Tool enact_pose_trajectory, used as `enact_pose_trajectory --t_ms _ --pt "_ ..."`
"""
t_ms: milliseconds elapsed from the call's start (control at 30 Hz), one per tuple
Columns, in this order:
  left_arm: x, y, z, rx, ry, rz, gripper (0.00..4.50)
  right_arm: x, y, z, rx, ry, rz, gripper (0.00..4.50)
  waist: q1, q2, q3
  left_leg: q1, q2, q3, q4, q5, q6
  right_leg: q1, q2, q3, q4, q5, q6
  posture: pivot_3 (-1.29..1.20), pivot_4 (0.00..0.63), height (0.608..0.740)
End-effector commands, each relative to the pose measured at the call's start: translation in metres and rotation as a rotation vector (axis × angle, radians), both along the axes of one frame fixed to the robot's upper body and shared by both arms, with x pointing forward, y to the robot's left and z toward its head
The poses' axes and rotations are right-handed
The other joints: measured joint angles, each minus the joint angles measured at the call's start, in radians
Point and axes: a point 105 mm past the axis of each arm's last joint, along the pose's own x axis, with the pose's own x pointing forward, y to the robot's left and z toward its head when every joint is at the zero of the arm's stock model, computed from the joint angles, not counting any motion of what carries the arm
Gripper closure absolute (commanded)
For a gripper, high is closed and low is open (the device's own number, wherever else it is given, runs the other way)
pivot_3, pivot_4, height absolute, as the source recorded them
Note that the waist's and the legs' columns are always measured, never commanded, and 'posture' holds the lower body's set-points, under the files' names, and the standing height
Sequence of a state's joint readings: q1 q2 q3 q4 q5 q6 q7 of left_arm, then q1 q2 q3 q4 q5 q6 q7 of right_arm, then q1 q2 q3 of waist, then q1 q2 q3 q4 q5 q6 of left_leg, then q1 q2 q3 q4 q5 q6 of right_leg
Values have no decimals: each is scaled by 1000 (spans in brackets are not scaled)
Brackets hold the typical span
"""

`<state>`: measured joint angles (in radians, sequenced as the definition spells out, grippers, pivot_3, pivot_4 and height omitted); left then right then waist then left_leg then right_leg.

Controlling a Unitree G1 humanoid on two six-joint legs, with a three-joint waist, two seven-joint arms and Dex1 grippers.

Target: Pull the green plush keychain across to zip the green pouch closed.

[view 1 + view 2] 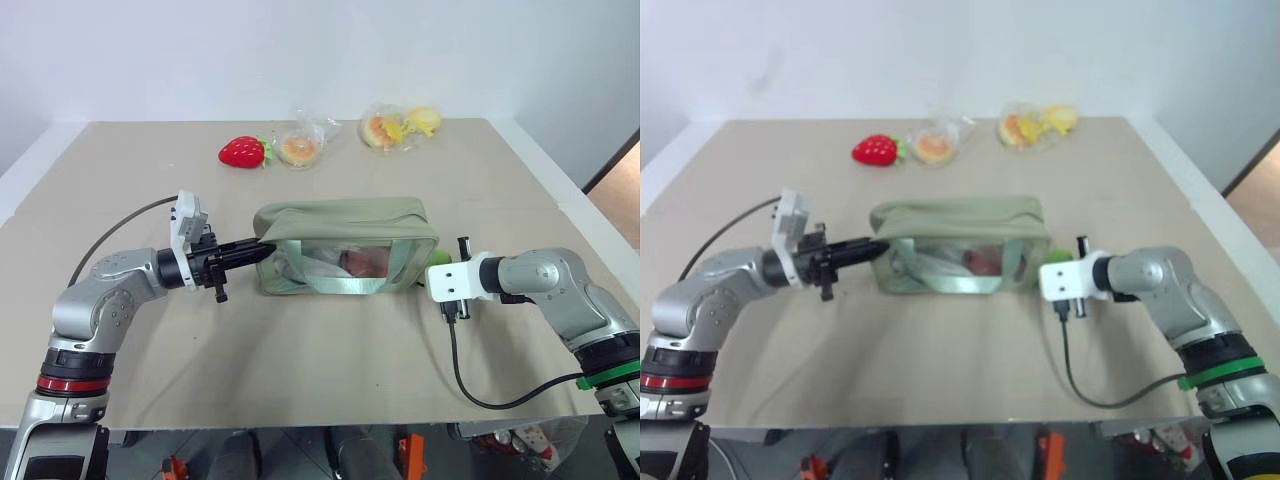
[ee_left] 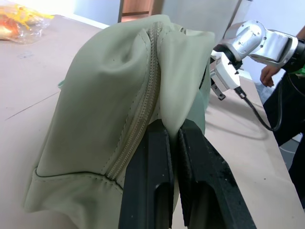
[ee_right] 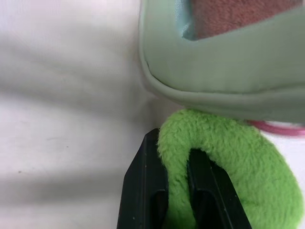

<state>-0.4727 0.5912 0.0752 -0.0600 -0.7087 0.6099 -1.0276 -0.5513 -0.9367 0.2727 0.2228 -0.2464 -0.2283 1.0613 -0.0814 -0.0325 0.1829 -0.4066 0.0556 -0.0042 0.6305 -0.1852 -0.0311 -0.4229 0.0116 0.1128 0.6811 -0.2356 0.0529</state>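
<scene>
The keychain (image 3: pixel 224 157) lies on the table at the right end of the pouch (image 1: pixel 345 222), just beside its lower corner and under the right gripper (image 3: pixel 178 191). It is a soft, fuzzy lime-green plush that looks very light and easily squashed; the pile gives little firm purchase, so I judge that a pinch deep across its body, close to where it hangs from the zip, would hold best and pull most directly. Its ring and clip are hidden here.

The pouch sits mid-table, long side left to right, clear window (image 1: pixel 340 265) facing near, with something reddish inside. Its fabric is limp and creases readily, so it would probably slide or buckle under a pull unless held at the other end. The zipper (image 2: pixel 138 124) runs along the top; from these views I cannot tell how much of it is closed.

The right gripper is closed on the keychain, its two black fingers (image 3: pixel 143 191) pressed into the plush with green fluff bulging between and around them. The left gripper (image 2: pixel 174 143) reaches in level from the left and is nearly shut, pinching a fold of the pouch's left end beside the zipper, which I take as the anchoring hold.

Far on the table, well apart, lie a red strawberry (image 1: pixel 242 152) and two wrapped pastries (image 1: pixel 299 148).
</scene>
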Motion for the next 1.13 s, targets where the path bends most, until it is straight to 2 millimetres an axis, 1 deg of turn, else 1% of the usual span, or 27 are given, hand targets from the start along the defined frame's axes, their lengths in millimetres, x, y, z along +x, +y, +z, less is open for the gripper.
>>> enact_pose_trajectory --t_ms 33,100,167,200,233,267,367,400,433,467,533,600,633,667,733,800,867,967,1067,1133 --pt "8 10 4 -21 13 78 4500 9 -16 38 118 1 -119 4442 0 0 0 0 0 0 0 0 0 0 0 0 0 0 0 0 150 740" --pt "7 11 4 -22 16 82 4500 8 -26 61 257 50 -184 3654 0 0 1 0 0 0 0 0 0 0 0 1 0 0 1 0 150 740" --pt "6 12 2 -13 18 84 4500 3 -30 71 338 104 -203 3107 2 0 1 0 -1 0 0 0 0 0 0 1 0 0 1 0 150 740" --pt "6 12 2 -11 20 88 4132 1 -31 73 367 125 -206 2627 3 0 1 0 0 0 0 0 0 0 0 0 0 0 1 0 150 740" --pt "7 14 0 -8 35 97 3722 -1 -31 76 399 141 -212 2296 3 0 1 0 0 0 0 0 0 0 0 0 0 0 1 0 150 740" --pt "8 14 0 -7 46 100 3430 -3 -32 78 423 156 -218 1945 2 0 1 0 0 0 0 0 0 0 0 0 0 -1 0 0 150 740" --pt "5 14 8 -43 58 76 2394 -9 -30 81 485 212 -220 876 0 -1 2 -1 0 0 -1 0 0 -1 0 0 0 -1 0 0 150 740" --pt "4 14 11 -54 55 66 2141 -10 -28 82 506 228 -218 613 0 -1 2 -1 0 0 -1 0 0 -1 0 0 0 -1 0 0 150 740" --pt "3 13 15 -58 52 55 1705 -13 -26 83 531 254 -213 198 0 -1 2 -1 0 0 -1 0 0 -1 0 0 0 -1 0 0 150 740" --pt "3 13 17 -58 44 55 1321 -15 -24 83 551 278 -211 0 0 -1 2 -1 0 0 -1 0 0 -1 0 0 0 -1 0 0 150 740" --pt "6 17 19 -55 38 78 744 -21 -23 82 578 324 -214 0 1 -1 2 -1 0 0 -2 0 0 -1 0 0 0 -1 0 0 150 740" --pt "8 23 19 -10 5 113 48 -22 -25 85 625 337 -229 0 0 -1 2 -1 -1 0 -1 0 0 -1 0 0 0 -1 1 0 150 740" --pt "9 30 17 16 -6 150 48 -23 -26 90 665 339 -235 0 0 -1 2 -1 -1 0 -2 0 0 -1 0 0 0 -1 1 0 150 740" --pt "8 36 14 17 32 157 48 -24 -26 95 707 343 -237 0 1 -1 2 -1 -1 0 -2 0 0 -1 0 0 0 -1 0 0 150 740" --pt "1 50 18 -3 34 176 48 -25 -29 106 800 339 -245 0 -3 -1 2 -1 -1 0 -2 0 0 -2 0 0 0 -1 0 0 150 740" --pt "-5 65 17 4 55 235 48 -30 -32 113 863 331 -248 0 -5 -1 2 -1 0 0 -3 -1 0 -2 0 0 0 -2 -1 0 150 740" --pt "-12 83 12 7 68 310 48 -36 -39 112 906 316 -279 0 -4 -1 2 -1 0 0 -5 -1 0 -3 0 0 0 -4 -1 0 150 740" --pt "-18 101 4 5 91 393 48 -42 -49 111 949 288 -331 0 2 -2 2 -1 0 -1 -7 -2 -1 -2 -1 -2 0 -6 -2 0 150 740" --pt "-19 115 6 -53 100 460 48 -47 -55 114 999 262 -360 0 5 -2 3 -2 -1 -1 -6 -2 -2 -2 -2 -1 0 -7 -1 0 150 740" --pt "-17 121 8 -84 115 488 48 -48 -56 116 1017 247 -369 0 5 -3 3 -2 -1 -1 -5 -2 -2 -2 -2 -1 0 -6 -1 0 150 740"
